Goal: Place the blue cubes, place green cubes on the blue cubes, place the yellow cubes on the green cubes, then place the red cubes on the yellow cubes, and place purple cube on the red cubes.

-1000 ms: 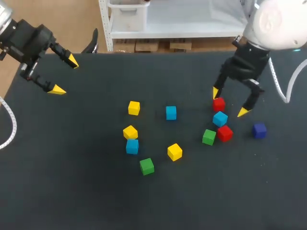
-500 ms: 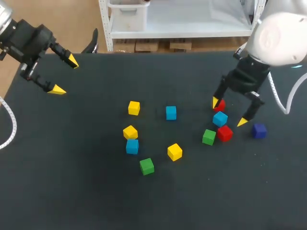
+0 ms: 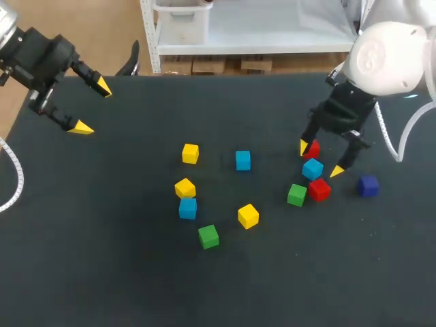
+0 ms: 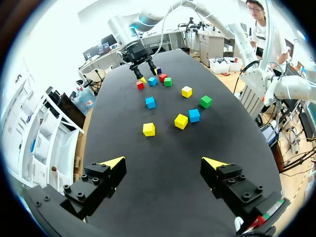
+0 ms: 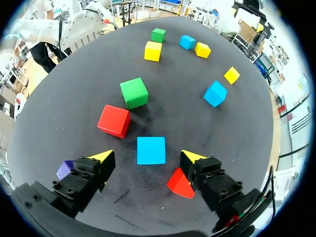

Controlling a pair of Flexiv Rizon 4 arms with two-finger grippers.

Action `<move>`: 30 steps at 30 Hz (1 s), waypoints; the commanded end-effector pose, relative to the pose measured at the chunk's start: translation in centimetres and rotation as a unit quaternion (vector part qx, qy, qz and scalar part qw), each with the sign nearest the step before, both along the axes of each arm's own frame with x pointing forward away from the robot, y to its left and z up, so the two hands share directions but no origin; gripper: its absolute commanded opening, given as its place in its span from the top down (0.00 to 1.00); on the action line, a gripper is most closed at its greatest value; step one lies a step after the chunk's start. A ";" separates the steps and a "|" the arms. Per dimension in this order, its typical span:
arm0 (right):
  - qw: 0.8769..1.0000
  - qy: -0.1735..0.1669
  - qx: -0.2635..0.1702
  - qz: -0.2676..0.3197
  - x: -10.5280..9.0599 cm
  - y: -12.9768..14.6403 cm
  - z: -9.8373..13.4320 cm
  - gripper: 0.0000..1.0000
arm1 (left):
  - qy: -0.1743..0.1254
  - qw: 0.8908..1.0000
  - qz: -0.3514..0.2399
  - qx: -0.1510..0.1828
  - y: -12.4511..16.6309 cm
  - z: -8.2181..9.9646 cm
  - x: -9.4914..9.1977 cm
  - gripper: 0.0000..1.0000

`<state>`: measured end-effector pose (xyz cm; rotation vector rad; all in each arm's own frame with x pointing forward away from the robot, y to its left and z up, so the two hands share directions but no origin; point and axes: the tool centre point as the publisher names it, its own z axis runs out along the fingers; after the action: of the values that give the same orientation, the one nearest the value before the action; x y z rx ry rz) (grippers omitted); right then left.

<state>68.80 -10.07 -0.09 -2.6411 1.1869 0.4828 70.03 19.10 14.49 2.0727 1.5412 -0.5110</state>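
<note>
Right gripper (image 3: 319,159): fingers spread, low over the right side of the table (image 3: 102,259), one tip on either side of a blue cube (image 5: 151,150), clear of it.
Left gripper (image 4: 163,162): fingers spread, at the far left corner, well apart from every cube.
Beside the blue cube: two red cubes (image 5: 114,121), green cube (image 5: 134,92), purple cube (image 3: 368,185).
Mid-table: three yellow cubes (image 3: 248,216), two further blue cubes (image 3: 243,161), second green cube (image 3: 209,236), none stacked.

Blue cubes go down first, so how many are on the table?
3. One blue cube sits between the right gripper's open fingers, another mid-table, the third against a yellow cube. None looks hidden.
</note>
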 end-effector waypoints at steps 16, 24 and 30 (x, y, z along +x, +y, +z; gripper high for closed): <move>1.000 0.003 -0.017 0.002 0.3 0.8 -0.1 0.65 | -0.001 1.000 0.000 0.000 0.0 0.0 0.0 0.00; 0.999 0.017 -0.010 -0.030 0.1 0.8 0.2 1.00 | -0.001 1.000 0.000 0.000 0.0 0.0 0.0 0.00; 0.989 0.034 -0.017 -0.141 0.1 1.2 1.3 1.00 | -0.001 1.000 0.000 0.000 0.0 0.0 0.0 0.00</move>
<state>69.31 -8.90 0.63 -2.4938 1.4809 0.5369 70.03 19.10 14.49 2.0727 1.5411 -0.5110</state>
